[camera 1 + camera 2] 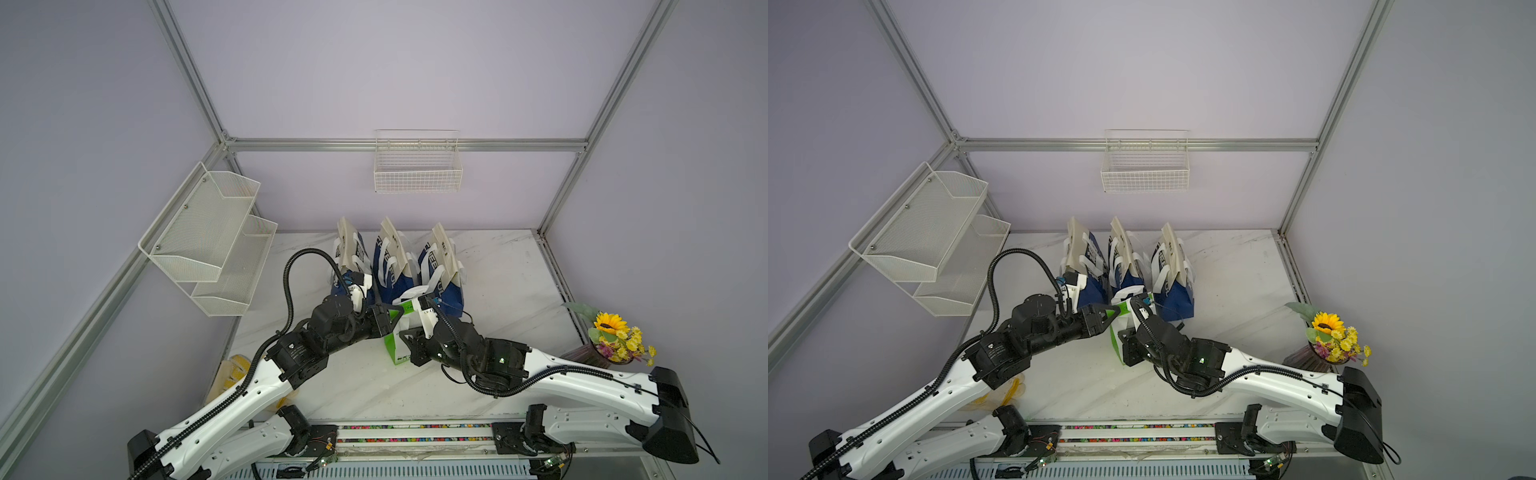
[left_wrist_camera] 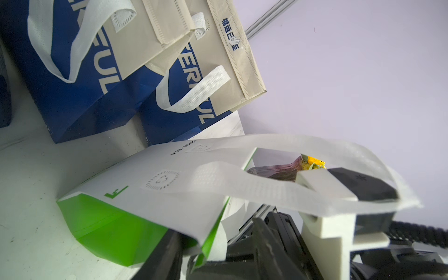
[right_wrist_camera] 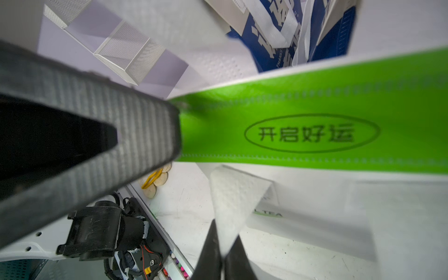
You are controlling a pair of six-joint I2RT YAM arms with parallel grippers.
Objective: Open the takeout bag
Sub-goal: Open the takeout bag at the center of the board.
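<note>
**Takeout bag.** The green-and-white takeout bag, printed "COOL TEA", stands on the marble-pattern bench near its middle. It sits between the two grippers and just in front of a row of three blue-and-beige tote bags. A green flap with an oval mark enclosing Chinese characters spans the bag's top edge.

**Left gripper.** The left gripper meets the bag from the left at its upper edge. In the right wrist view, one ribbed finger touches the end of the green flap. In the left wrist view, its two black fingers stand apart with the bag's side wall between them. Whether they press on the wall cannot be told.

**Right gripper.** The right gripper has its jaws pressed together, pinching a white handle strap of the bag. In the left wrist view, a second handle loop passes in front of the right arm's white camera mount.

**Surroundings.**
- A sunflower bouquet stands at the bench's right edge, well apart from the bag.
- A white wire basket hangs on the rear wall.
- A two-tier mesh rack hangs on the left wall.
</note>
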